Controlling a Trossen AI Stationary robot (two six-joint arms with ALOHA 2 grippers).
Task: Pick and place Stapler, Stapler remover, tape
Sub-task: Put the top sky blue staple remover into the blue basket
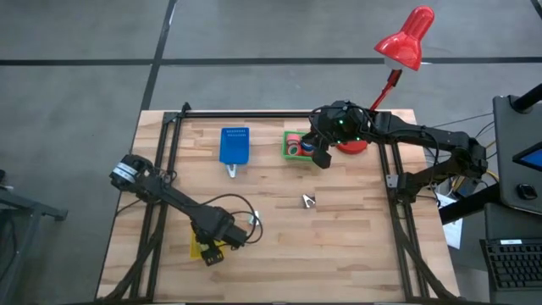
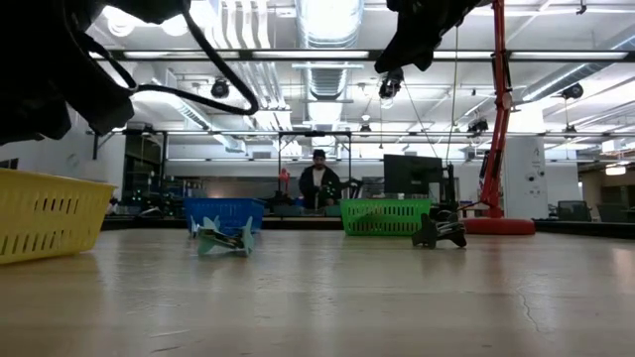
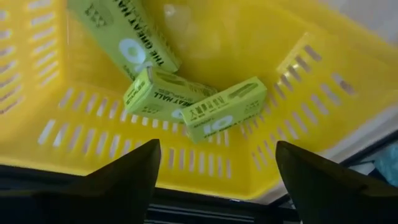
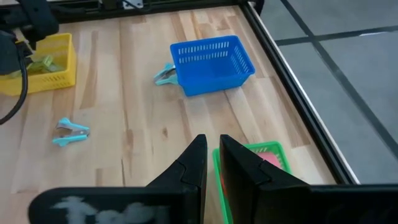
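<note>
Wooden table [image 1: 339,246] is bearing three bins: right gripper [image 1: 322,157], clenched empty, is hovering over the green bin [image 1: 286,146] at one o'clock; left gripper [image 1: 222,246], released, over the yellow bin [image 1: 196,247] at seven.

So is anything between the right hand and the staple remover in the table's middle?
Nothing visible. The right hand hangs over the green bin, and only bare table lies between it and the staple remover.

green bin [image 4: 264,152] mostly hidden behind right claw [image 4: 211,163]
</note>
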